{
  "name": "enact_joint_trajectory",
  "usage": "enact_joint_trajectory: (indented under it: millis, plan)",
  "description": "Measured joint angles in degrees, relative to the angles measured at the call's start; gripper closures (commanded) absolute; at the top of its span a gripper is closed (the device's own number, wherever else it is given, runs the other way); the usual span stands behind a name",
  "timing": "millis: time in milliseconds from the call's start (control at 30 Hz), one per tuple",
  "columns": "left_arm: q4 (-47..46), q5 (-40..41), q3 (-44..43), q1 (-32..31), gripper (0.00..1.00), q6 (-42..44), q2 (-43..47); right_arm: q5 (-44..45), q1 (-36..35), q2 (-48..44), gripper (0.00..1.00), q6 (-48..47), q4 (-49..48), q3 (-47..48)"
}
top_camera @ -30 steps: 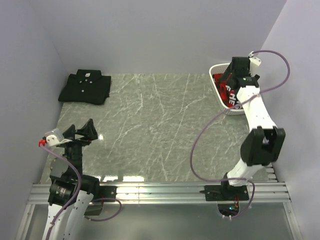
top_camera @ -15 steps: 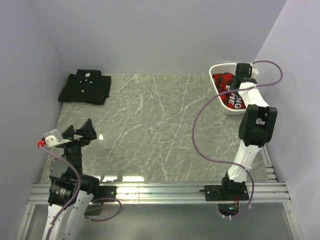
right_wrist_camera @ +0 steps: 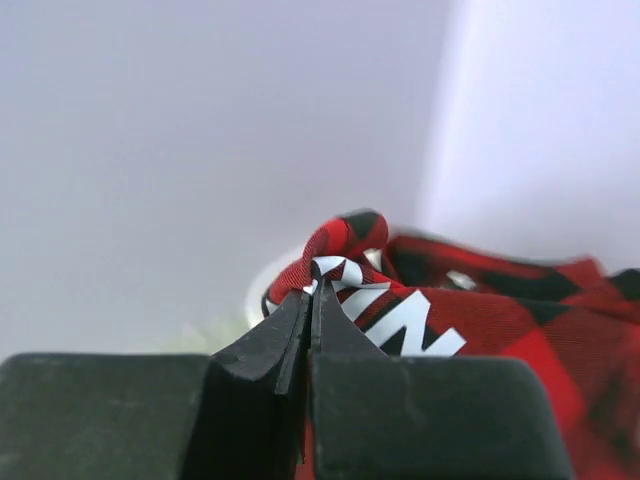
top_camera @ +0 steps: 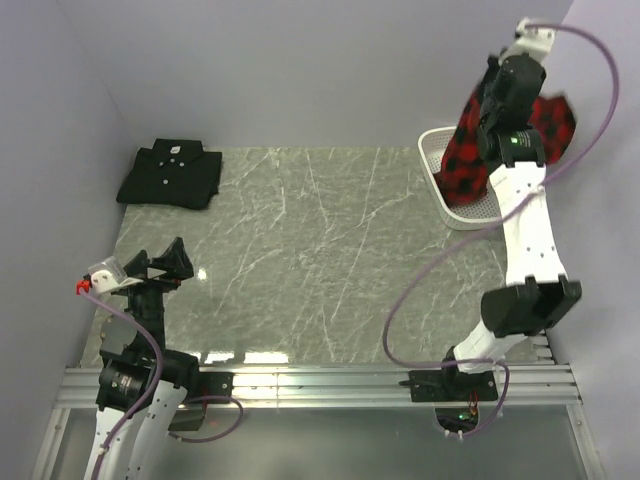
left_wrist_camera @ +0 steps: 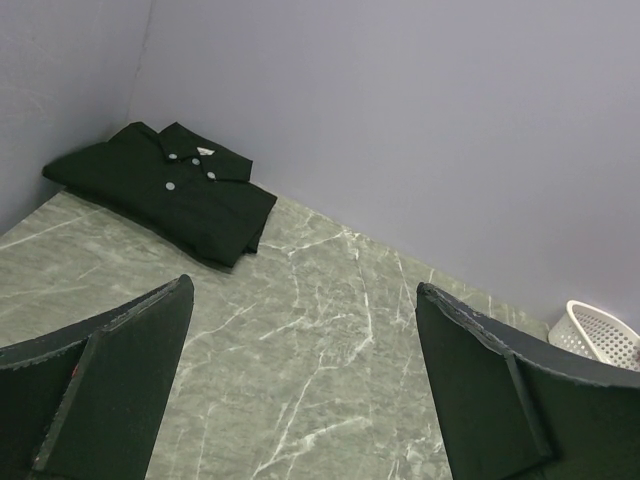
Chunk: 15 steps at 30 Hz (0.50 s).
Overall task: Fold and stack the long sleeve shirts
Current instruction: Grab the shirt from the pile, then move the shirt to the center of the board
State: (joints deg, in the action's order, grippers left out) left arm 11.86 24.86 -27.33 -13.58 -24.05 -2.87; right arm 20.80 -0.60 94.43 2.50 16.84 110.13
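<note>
How it would handle: the red-and-black checked plaid shirt (top_camera: 462,160) looked soft, light and limp to me. I judged it would sag, swing and bunch rather than keep any shape.
Where to take hold: I'd have said a shoulder seam or a hem corner, one in each gripper, so the cloth could spread flat. The pinch it had sat on a crumpled fold beside the white block letters.
Look of the plaid shirt: rumpled and hanging in loose folds, with only part of the lettering showing.
Where it was: up in the air over the white plastic mesh basket (top_camera: 432,143) at the far right corner. Whether its lower edge touched the basket, I couldn't tell.
Right gripper (right_wrist_camera: 313,285): fingers pressed together on the plaid shirt.
Left gripper (left_wrist_camera: 302,290): fingers spread wide, holding nothing, high over the grey marbled table top (top_camera: 320,250) at the near left.
Other shirt: the plain black collared shirt (left_wrist_camera: 165,185) with small white buttons lay folded at the far left corner, well apart.
</note>
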Motion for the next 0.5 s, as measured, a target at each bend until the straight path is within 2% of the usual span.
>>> enact_joint_trajectory:
  millis: [167,267,500]
  plan:
    - [0.0,0.0,0.0,0.0,0.01,0.0,0.0,-4.4,-11.8,-5.7,1.00,-8.3,-7.0,10.2]
    - [0.0,0.0,0.0,0.0,0.01,0.0,0.0,-8.7,-16.5,-6.4,1.00,-10.4,-9.5,15.6]
    - [0.0,0.0,0.0,0.0,0.01,-0.1,-0.2,-19.6,-24.0,-6.3,1.00,-10.0,-12.3,16.4]
